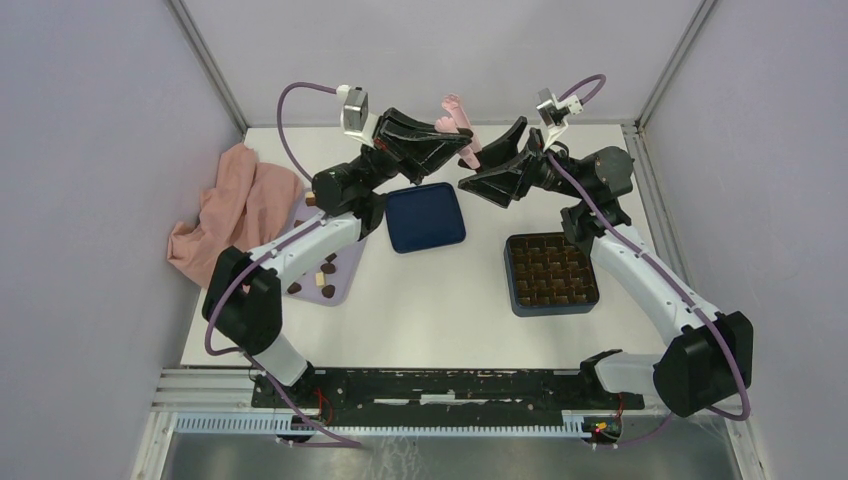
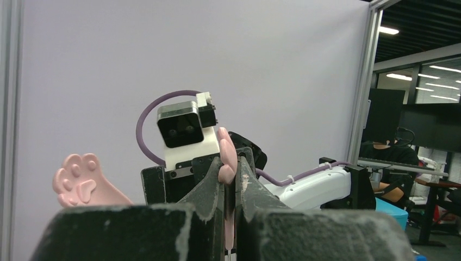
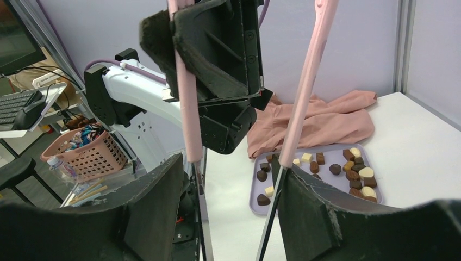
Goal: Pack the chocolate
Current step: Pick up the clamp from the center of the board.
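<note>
The chocolate [image 1: 325, 275] lies as several dark, brown and cream pieces on a lilac tray [image 1: 345, 262], which the right wrist view shows below, chocolate [image 3: 353, 168] on tray [image 3: 255, 184]. Both arms are raised at the back of the table, meeting on pink paw-tipped tongs [image 1: 460, 118]. My left gripper [image 1: 468, 140] is shut on one pink arm of the tongs [image 2: 225, 152]; the other paw [image 2: 81, 182] sticks out to the left. My right gripper [image 3: 231, 174] stands wide, with both legs of the tongs [image 3: 301, 92] lying against its fingers.
A dark blue box with a brown grid [image 1: 555, 309] sits at the right, beneath the right arm. Its blue lid [image 1: 425, 217] lies at mid-table. A pink cloth [image 1: 240, 210] is bunched at the left edge by the tray. Lilac walls enclose the table.
</note>
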{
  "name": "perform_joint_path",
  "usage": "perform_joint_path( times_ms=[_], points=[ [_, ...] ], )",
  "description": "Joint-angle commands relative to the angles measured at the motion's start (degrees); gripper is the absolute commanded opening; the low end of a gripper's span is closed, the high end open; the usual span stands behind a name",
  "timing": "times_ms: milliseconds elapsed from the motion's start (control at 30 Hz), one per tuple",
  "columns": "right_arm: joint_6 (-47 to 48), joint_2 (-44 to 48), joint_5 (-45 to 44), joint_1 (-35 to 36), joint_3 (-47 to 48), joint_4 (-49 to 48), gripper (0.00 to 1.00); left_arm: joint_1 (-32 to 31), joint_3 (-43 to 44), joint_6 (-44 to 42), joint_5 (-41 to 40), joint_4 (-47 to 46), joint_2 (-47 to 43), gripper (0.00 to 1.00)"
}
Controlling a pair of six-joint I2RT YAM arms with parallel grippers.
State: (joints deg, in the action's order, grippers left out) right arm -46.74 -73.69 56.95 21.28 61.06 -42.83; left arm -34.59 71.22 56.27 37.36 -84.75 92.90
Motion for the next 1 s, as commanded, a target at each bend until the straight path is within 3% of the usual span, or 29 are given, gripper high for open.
perform_joint_path(
  times_ms=[0,400,500,600,700,967],
  points=[
    [-0.6,0.2,0.7,0.2,1.8,-3.0,0.66,0.8,-0.2,3.3,-2.5,-6.5,-0.5,0.02],
    [-1.0,-0.3,0.7,0.2,2.7,-3.6,0.55,0.8,-0.3,3.5,-2.1,-6.6,-0.1,0.02],
    [-1.2,-0.4,0.6,0.2,2.9,-3.8,0.55,0.8,-0.5,3.5,-2.1,-6.6,0.0,0.02],
    [-1.5,-0.6,0.4,0.2,3.0,-4.0,0.64,0.8,-0.6,3.5,-2.0,-6.6,0.0,0.02],
    [-2.0,-0.7,0.3,0.2,3.2,-4.3,0.67,0.8,-0.6,3.5,-1.8,-6.6,0.1,0.02],
    [-2.4,-1.0,0.6,0.2,3.5,-5.1,0.59,0.8,-0.5,3.6,-2.3,-6.8,0.1,0.02]
  ],
)
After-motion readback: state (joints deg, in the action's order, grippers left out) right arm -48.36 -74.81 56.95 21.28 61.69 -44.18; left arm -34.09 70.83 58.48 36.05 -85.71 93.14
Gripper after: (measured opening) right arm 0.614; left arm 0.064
